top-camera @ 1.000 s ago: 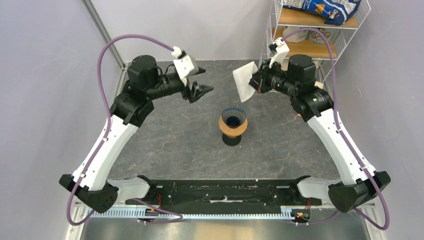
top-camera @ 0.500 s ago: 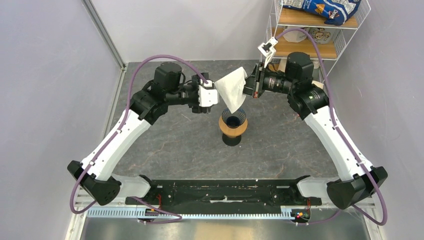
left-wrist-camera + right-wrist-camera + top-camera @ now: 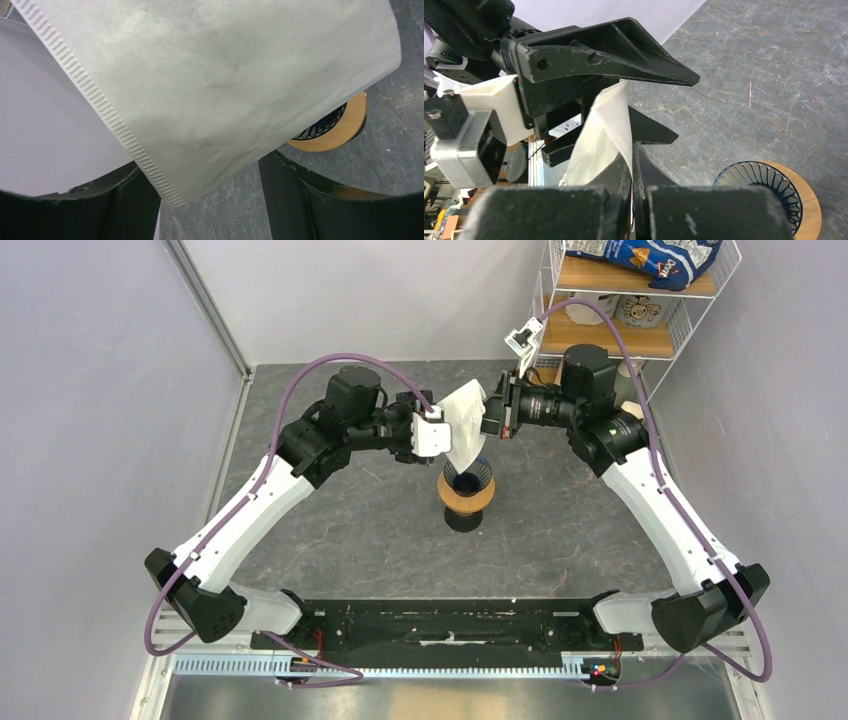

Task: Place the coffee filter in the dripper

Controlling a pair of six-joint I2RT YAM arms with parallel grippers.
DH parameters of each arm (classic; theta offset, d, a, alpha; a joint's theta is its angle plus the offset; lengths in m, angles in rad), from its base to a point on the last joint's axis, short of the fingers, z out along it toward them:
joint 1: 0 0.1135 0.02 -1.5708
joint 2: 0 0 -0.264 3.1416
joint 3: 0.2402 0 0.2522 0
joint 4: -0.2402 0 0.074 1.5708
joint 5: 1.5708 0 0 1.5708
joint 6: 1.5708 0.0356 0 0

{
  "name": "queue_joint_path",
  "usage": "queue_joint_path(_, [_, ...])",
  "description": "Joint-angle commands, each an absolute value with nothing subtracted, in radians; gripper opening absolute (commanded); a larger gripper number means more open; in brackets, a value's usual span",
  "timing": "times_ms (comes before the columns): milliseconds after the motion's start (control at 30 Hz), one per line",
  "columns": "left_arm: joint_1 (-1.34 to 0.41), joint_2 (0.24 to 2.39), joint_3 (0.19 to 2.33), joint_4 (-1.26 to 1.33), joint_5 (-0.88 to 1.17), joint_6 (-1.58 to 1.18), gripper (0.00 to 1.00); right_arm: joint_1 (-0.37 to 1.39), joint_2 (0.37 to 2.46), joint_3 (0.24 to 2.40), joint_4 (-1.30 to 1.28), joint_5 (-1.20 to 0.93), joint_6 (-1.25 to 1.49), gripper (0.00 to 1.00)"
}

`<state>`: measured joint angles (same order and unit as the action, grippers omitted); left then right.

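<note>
The white paper coffee filter (image 3: 462, 425) hangs point down just above the dark-blue ribbed dripper (image 3: 468, 478), which sits on a flat orange ring (image 3: 466, 502). My right gripper (image 3: 488, 420) is shut on the filter's right edge; in the right wrist view its fingers pinch the paper (image 3: 604, 135) at the closed tips (image 3: 633, 150). My left gripper (image 3: 447, 440) is open, one finger on each side of the filter (image 3: 225, 85), not clamping it. The dripper also shows at the lower right of the right wrist view (image 3: 759, 190) and under the paper in the left wrist view (image 3: 325, 125).
A dark foot (image 3: 465, 521) stands under the orange ring. A wire shelf (image 3: 640, 335) with bags stands at the back right. A metal post (image 3: 205, 305) runs along the back left. Both arms meet over the middle of the grey stone table (image 3: 350, 530).
My left arm has swung in from the left and brought its open fingers around the filter. My right gripper has carried the filter left, over the dripper.
</note>
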<state>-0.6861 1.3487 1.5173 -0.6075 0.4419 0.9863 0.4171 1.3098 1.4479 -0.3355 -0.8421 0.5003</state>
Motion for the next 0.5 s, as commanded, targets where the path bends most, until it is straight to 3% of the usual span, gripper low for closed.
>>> queue_joint_path(0, [-0.69, 1.341, 1.549, -0.54, 0.454, 1.0, 0.7, 0.422, 1.323, 1.47, -0.337, -0.865, 0.482, 0.0])
queue_joint_path(233, [-0.691, 1.331, 1.537, -0.54, 0.479, 0.989, 0.53, 0.42, 1.321, 1.468, -0.358, -0.852, 0.459, 0.0])
queue_joint_path(467, [-0.69, 1.324, 1.536, -0.549, 0.503, 0.962, 0.46, 0.422, 1.318, 1.465, -0.374, -0.842, 0.443, 0.0])
